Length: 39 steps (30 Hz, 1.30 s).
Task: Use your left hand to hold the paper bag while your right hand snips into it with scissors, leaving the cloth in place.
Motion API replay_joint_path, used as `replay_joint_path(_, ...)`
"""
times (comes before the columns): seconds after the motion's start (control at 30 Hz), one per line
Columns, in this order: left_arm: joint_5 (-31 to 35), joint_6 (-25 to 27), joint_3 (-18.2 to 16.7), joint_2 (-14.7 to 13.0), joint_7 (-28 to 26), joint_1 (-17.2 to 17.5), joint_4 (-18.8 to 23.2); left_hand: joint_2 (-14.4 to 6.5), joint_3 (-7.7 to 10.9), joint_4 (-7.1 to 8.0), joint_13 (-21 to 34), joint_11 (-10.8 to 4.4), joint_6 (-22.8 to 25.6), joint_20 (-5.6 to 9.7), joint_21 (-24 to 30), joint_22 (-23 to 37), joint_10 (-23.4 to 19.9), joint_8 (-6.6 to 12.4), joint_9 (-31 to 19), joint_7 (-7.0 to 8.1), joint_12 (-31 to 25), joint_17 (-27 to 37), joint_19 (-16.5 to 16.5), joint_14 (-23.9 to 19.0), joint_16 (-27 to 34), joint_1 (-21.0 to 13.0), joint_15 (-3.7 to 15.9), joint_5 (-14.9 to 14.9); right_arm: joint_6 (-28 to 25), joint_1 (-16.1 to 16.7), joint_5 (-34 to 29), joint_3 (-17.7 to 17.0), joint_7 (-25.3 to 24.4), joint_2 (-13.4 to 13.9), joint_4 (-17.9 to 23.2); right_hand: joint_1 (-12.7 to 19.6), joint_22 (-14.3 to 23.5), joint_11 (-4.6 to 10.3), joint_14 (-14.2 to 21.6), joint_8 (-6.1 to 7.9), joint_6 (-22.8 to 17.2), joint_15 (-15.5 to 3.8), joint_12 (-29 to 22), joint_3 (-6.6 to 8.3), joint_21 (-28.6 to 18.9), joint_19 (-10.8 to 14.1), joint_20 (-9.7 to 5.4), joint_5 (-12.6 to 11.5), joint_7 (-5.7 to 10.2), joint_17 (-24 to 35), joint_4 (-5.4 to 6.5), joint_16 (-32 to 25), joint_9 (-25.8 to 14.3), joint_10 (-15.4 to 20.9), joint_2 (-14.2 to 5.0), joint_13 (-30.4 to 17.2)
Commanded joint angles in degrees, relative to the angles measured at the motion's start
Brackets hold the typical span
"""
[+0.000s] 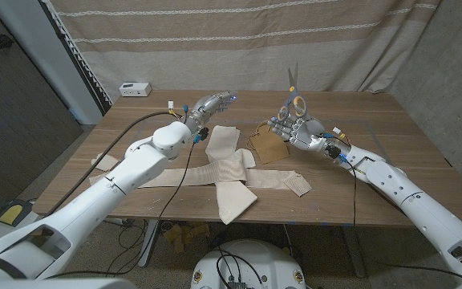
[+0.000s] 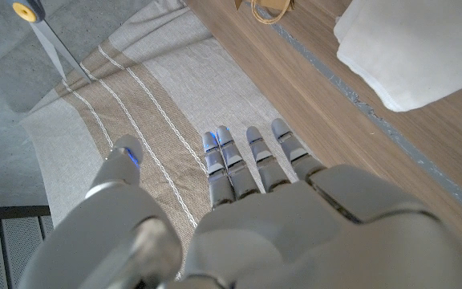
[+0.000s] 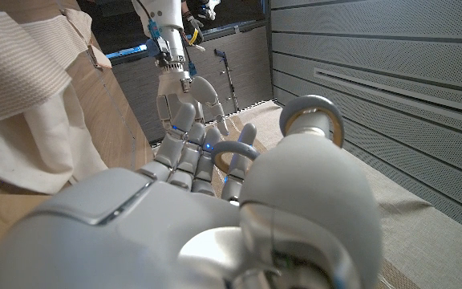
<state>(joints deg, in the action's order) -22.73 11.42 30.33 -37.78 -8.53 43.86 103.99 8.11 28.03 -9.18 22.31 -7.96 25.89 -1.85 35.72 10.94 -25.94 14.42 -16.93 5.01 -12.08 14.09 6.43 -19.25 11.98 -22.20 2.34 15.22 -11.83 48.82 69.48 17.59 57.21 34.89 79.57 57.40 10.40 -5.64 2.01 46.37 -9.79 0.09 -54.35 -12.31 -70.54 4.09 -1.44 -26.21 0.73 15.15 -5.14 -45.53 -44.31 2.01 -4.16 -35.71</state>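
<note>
A brown paper bag (image 1: 266, 146) lies on the wooden table right of centre, beside the cream cloth (image 1: 224, 164). My right hand (image 1: 297, 130) hovers just behind the bag's right side and grips the scissors (image 1: 293, 90), whose blades point up. The grey handle loops (image 3: 233, 152) show around its fingers in the right wrist view. My left hand (image 1: 212, 104) is held out over the table behind the cloth's far end, fingers straight and apart, holding nothing. From the left wrist, that hand (image 2: 279, 217) points past the cloth (image 2: 411, 48) and the bag (image 2: 267, 8).
A small white box (image 1: 135, 88) sits at the table's far left corner. Long strips of the cloth (image 1: 131, 175) spread toward the left and front edges. A striped curtain (image 1: 239, 40) hangs behind the table. My left hand (image 3: 179, 104) also shows in the right wrist view.
</note>
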Motion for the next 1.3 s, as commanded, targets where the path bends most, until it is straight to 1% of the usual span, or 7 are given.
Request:
replay_joint_path(0.03,3.70,-2.13,1.59,0.04,1.73,-1.67,-1.88,0.23,0.09,-0.25,0.04,-0.43,0.23,-0.34,-0.22,-0.06,-0.10,0.10,0.07,0.40,-0.20,0.05,0.31,0.50,-0.19,-0.91,3.49,-0.39,0.14,0.90,0.47,-0.29,-0.57,0.44,1.24,0.38,0.09,-0.18,-0.06,0.03,3.38,0.13,-0.17,0.04,0.20,0.15,0.14,-0.50,-3.55,0.04,-0.01,-0.24,-0.08,0.16,-0.39,-0.29)
replay_joint_path(0.27,7.66,-5.87,2.77,-0.08,2.77,-2.41,-3.64,0.16,0.42,-0.43,-0.25,-0.65,-0.32,-0.35,-0.66,-0.11,0.35,-0.27,0.34,0.87,-0.03,-0.24,-0.17,1.61,-0.53,-1.86,3.42,-0.37,0.63,1.55,0.64,-0.63,-1.13,0.64,2.14,-0.05,0.09,-0.28,0.12,0.09,3.27,0.10,-0.18,-0.10,0.29,0.26,0.15,-0.46,-3.67,-0.13,0.26,-0.40,-0.12,0.36,-0.48,-0.34)
replay_joint_path(0.47,11.70,-4.10,3.87,-0.81,3.01,-3.60,-2.86,0.34,0.51,-0.51,-0.47,-0.80,-0.76,-0.39,-0.95,-0.17,0.74,-0.55,0.54,0.97,0.12,-0.48,-0.35,2.29,-0.70,-2.39,3.63,-0.35,0.82,1.60,0.74,-0.56,-1.14,0.56,2.49,-0.31,0.09,-0.26,0.15,0.13,3.30,0.16,-0.13,-0.19,0.37,0.34,0.20,-0.44,-3.65,-0.27,0.42,-0.48,-0.18,0.37,-0.54,-0.38)
replay_joint_path(0.53,13.19,-3.48,4.40,-1.05,3.25,-4.14,-2.62,0.44,0.53,-0.53,-0.59,-0.36,-0.95,-0.39,-1.06,-0.20,1.07,-0.68,0.64,1.07,0.23,-0.60,-0.34,2.29,-0.64,-2.63,3.66,-0.34,0.69,1.62,0.81,-0.53,-1.23,0.62,2.57,-0.37,0.09,-0.28,0.18,0.15,3.25,0.07,-0.14,-0.21,0.41,0.32,0.24,-0.44,-3.71,-0.32,0.44,-0.52,-0.18,0.44,-0.53,-0.40)
replay_joint_path(0.7,15.16,-2.17,5.50,-1.34,5.34,-5.60,-2.54,0.62,0.54,-0.53,-0.83,-0.12,-1.69,-0.50,-1.26,-0.24,1.00,-1.07,0.85,0.31,0.18,-0.81,-0.33,2.47,-0.62,-2.98,3.65,-0.31,0.56,1.69,0.84,-0.48,-1.38,0.83,2.85,-0.42,0.09,-0.25,0.08,0.17,3.21,0.12,-0.07,-0.21,0.47,0.39,0.20,-0.44,-3.73,-0.42,0.49,-0.54,-0.19,0.35,-0.63,-0.43)
replay_joint_path(1.0,17.87,-4.08,7.06,-1.65,9.53,-7.79,-3.88,0.50,0.82,-0.51,-1.39,-0.54,-2.34,-0.28,-2.11,-0.30,1.88,-1.50,1.32,1.39,0.46,-1.27,-1.26,4.72,-1.15,-4.09,3.70,-0.22,0.62,1.65,0.95,-0.73,-1.48,1.25,3.06,-0.52,0.09,-0.19,0.21,0.20,3.14,-0.02,-0.06,-0.22,0.58,0.51,0.22,-0.41,-3.77,-0.61,0.57,-0.70,-0.19,0.47,-0.78,-0.49)
replay_joint_path(1.3,23.57,-4.34,8.87,-2.96,12.44,-10.03,-3.50,0.26,1.32,-0.67,-1.86,-0.80,-2.60,0.15,-2.82,-0.36,3.07,-1.70,1.69,2.15,0.75,-1.63,-1.93,6.36,-1.34,-5.59,3.58,-0.02,0.76,1.65,0.98,-0.92,-1.38,1.48,3.02,-0.68,0.09,-0.28,0.21,0.22,2.97,0.17,-0.03,-0.28,0.68,0.58,0.24,-0.37,-3.75,-0.76,0.65,-0.78,-0.10,0.54,-0.82,-0.54)
